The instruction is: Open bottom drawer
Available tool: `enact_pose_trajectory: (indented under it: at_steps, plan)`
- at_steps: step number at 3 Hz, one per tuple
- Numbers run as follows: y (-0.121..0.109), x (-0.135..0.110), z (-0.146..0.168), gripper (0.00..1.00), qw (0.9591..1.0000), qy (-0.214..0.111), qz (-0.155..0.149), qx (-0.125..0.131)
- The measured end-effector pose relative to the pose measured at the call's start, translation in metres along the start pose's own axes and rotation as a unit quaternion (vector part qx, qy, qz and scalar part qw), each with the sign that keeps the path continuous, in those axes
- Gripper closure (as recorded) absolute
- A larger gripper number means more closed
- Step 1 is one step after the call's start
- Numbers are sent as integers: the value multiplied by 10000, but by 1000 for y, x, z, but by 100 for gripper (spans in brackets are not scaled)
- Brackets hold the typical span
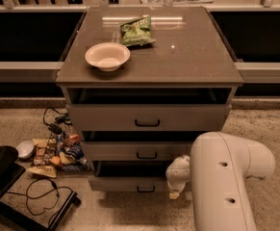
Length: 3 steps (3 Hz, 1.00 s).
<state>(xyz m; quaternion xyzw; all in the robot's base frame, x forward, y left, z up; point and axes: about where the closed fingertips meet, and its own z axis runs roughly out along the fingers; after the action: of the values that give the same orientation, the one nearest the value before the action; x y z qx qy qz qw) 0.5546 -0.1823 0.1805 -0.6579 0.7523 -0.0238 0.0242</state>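
My gripper (175, 190) hangs at the right end of the bottom drawer (120, 184), at 3 o'clock from its small black handle (146, 189), the drawer sitting at 6 o'clock on the cabinet (197, 66), and whether I grip anything I cannot tell.

The cabinet (149, 117) has a smooth, slightly glossy surface (192, 57). On it lie a crinkled, shiny green bag (136, 31) and a matt pale bowl (107, 57). Its bottom drawer (120, 184) looks matt grey-brown. The tool (174, 194), at the cabinet's lower front, is smooth off-white plastic. The floor (269, 124) beside the cabinet is rough and speckled.
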Motion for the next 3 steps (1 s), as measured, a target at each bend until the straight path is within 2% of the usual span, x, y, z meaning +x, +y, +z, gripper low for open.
enact_pose_trajectory:
  at_steps: [1, 2, 3]
  plan:
    - [11, 2, -15, 73, 9998, 186, -31, -100]
    - [23, 6, -28, 96, 9994, 301, 105, -125]
    - [26, 7, -30, 0, 9993, 328, 154, -135]
